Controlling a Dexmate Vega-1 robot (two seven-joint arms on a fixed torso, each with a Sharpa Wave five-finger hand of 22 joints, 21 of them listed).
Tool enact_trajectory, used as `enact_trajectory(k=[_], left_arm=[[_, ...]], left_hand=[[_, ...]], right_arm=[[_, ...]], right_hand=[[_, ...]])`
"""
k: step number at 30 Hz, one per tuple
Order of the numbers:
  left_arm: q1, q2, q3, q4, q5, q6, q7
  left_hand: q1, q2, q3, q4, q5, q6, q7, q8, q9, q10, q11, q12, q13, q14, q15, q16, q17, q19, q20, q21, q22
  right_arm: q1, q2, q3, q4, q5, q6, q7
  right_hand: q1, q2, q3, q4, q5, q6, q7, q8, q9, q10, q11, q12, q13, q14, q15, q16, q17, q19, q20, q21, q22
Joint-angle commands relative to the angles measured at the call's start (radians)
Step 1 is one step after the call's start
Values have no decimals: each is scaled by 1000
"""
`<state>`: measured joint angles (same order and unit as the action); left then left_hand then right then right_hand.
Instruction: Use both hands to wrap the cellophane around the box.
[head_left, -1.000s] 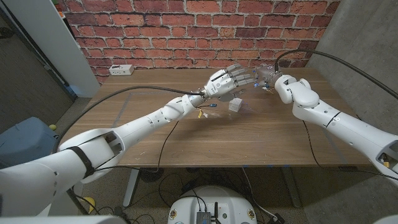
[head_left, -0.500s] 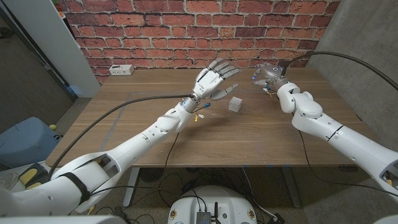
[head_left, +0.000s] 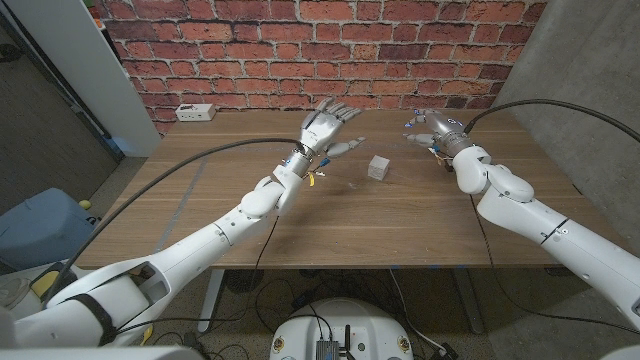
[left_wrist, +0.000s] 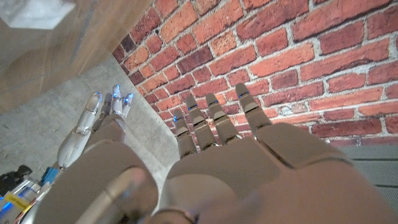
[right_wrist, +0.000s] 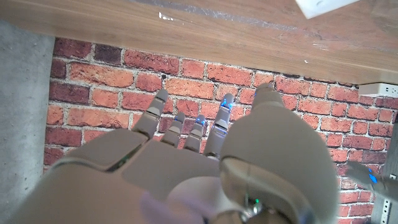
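A small whitish box (head_left: 378, 167) sits on the wooden table (head_left: 380, 225), near the middle and toward the back. My left hand (head_left: 328, 128) hovers behind and to the left of it, fingers spread, holding nothing. My right hand (head_left: 431, 127) is to the box's back right, fingers extended, also holding nothing. Neither hand touches the box. In the left wrist view a corner of the box (left_wrist: 28, 9) shows with a faint clear sheen of cellophane (left_wrist: 59, 53) over the table beside it. The box's edge (right_wrist: 323, 5) also shows in the right wrist view.
A white power strip (head_left: 195, 112) lies at the table's back left corner. The brick wall (head_left: 300, 50) runs close behind the table. Cables trail along both arms. A blue bin (head_left: 40, 225) stands on the floor to the left.
My left hand has pulled away from the box to the back left, opening its fingers. My right hand has shifted slightly right. The box has stayed in place.
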<state>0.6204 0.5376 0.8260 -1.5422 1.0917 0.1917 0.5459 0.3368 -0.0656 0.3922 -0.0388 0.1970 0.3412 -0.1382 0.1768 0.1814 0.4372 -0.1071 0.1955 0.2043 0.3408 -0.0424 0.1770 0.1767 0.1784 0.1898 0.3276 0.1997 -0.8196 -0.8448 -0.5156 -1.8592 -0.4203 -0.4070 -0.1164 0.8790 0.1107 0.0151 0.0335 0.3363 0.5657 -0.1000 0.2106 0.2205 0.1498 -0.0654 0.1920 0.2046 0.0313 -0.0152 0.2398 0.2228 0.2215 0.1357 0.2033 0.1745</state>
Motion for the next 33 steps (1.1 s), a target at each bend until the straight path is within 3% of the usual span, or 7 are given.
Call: enact_trajectory(k=[1,10,18,21,28,33], left_arm=[[-41,55,37,-81,-103,83,-355],[-82,80,63,-114,-127,98,-545],[-101,117,68,-158,-147,65,-658],[-110,124,78,-172,-128,66,-709],[-141,117,122,-176,-33,85,-833],[-133,107,144,-159,67,108,-795]], left_hand=[[-16,-13,-14,-1,15,10,3,13,1,-14,9,1,1,-34,11,-5,0,-39,19,-18,-1],[-26,-41,-31,-10,30,80,36,33,0,-21,17,6,-2,-59,42,0,0,-53,24,-34,-4],[-44,-74,-60,-17,50,103,73,27,-1,-73,60,-4,-5,-110,80,-3,0,-86,25,-59,-6],[-47,-80,-66,-19,55,108,83,25,-1,-85,60,-5,-6,-122,84,-3,0,-89,24,-63,-6],[-28,-86,-71,-36,69,96,81,18,-1,-124,71,-11,-7,-149,101,-4,-1,-91,24,-70,-7],[42,-76,-60,-76,97,121,78,26,-1,-119,43,2,-10,-145,94,6,-2,-77,21,-74,-9]], right_arm=[[-32,-69,17,-60,118,-28,52],[-13,-106,-22,-100,125,-91,117],[18,-134,-53,-135,130,-166,188],[46,-140,-87,-144,103,-197,223],[120,-136,-174,-149,27,-271,327],[124,-126,-184,-138,23,-278,328]], right_hand=[[-21,-10,-12,5,-7,-22,2,-10,-3,-21,6,-3,2,-9,12,-8,0,-13,4,-6,5],[-111,-70,-67,34,-13,-45,5,-19,-12,-54,13,-2,3,-32,26,-18,0,-37,16,-10,6],[-158,-97,-96,50,-7,-80,6,-28,-16,-86,16,-6,3,-53,36,-25,1,-58,21,-13,7],[-149,-103,-97,42,1,-108,6,-34,-17,-97,17,-5,3,-58,42,-28,-1,-60,24,-11,7],[-111,-125,-98,13,23,-202,-24,-42,-20,-145,16,-9,2,-69,47,-33,-7,-66,29,-9,7],[-107,-138,-104,7,29,-237,-31,-44,-21,-157,18,-8,2,-74,47,-34,-9,-67,29,-8,7]])
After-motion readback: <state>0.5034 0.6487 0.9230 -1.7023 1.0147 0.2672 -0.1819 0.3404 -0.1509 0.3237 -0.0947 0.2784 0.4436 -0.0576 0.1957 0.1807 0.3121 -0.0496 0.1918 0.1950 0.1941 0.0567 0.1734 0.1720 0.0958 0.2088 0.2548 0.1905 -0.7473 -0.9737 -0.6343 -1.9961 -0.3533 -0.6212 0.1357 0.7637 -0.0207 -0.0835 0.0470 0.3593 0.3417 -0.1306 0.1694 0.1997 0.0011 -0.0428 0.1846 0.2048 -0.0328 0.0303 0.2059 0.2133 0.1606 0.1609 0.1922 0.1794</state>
